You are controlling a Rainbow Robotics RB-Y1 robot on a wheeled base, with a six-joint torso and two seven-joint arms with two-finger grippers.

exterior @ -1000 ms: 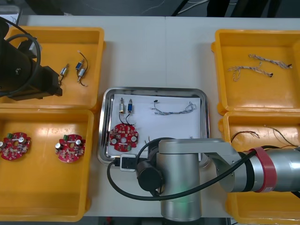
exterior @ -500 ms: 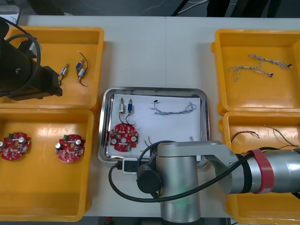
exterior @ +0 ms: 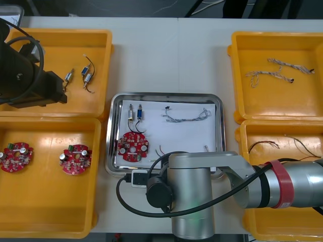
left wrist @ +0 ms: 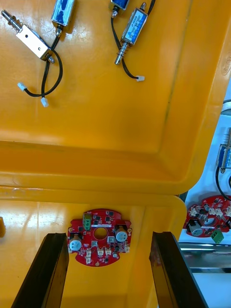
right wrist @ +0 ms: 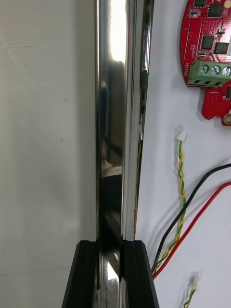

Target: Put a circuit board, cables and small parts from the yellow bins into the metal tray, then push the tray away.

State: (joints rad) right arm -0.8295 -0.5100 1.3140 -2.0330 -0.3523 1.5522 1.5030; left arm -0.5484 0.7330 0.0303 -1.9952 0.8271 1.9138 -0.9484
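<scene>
White lettering reading "MOTOR" runs along the edge of a red circuit board (right wrist: 208, 29), beside its green terminal block (right wrist: 210, 72); other markings are too small to read.

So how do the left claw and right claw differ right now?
Grip: the left claw stands open, gripping nothing; the right claw is shut on the near rim of the shiny rectangular metal tray.
Place: the left claw hangs above the yellow rectangular bins at the table's left; the right claw sits low at the table's near middle.
Both have black fingers.
</scene>
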